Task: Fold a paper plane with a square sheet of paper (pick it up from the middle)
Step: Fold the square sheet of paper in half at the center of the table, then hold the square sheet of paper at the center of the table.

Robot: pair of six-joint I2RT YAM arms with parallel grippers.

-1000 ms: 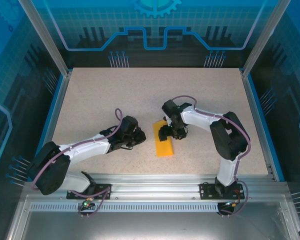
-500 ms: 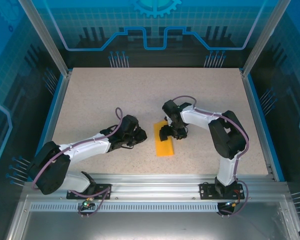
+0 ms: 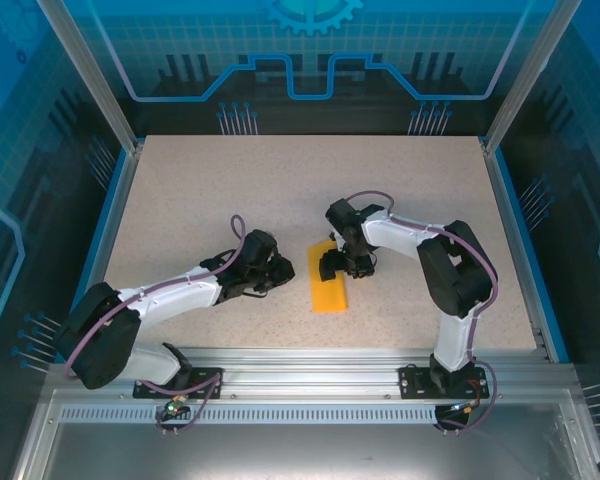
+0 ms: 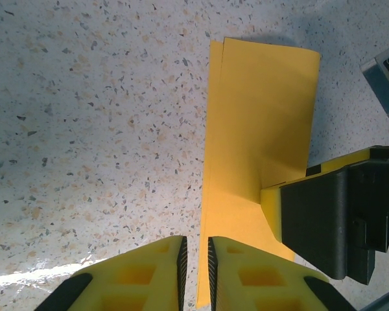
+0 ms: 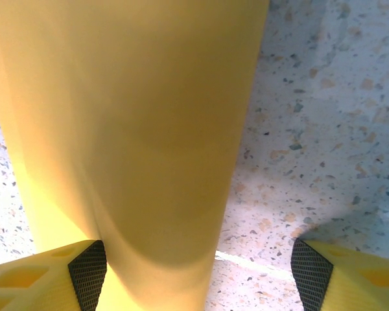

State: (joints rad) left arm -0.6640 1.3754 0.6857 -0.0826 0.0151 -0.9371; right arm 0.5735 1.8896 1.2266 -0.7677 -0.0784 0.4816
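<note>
The square sheet of paper (image 3: 329,289) lies on the table folded lengthwise into a narrow orange-yellow rectangle (image 4: 259,129); a paper plane is out of view. My right gripper (image 3: 334,267) stands over its far end, open wide, one finger (image 4: 314,220) resting on the paper. In the right wrist view the sheet (image 5: 129,129) runs up past that gripper's (image 5: 200,272) left pad, with bare table toward the right pad. My left gripper (image 3: 285,268) sits just left of the sheet. Its jaws (image 4: 196,272) stand a narrow gap apart over the paper's left edge, gripping nothing.
The speckled table (image 3: 200,190) stretches behind and to both sides of the arms. Blue-lit walls and aluminium posts (image 3: 510,90) enclose it. A metal rail (image 3: 300,365) runs along the near edge.
The left gripper's jaws have parted slightly. Both arms and the folded sheet stay almost where they were.
</note>
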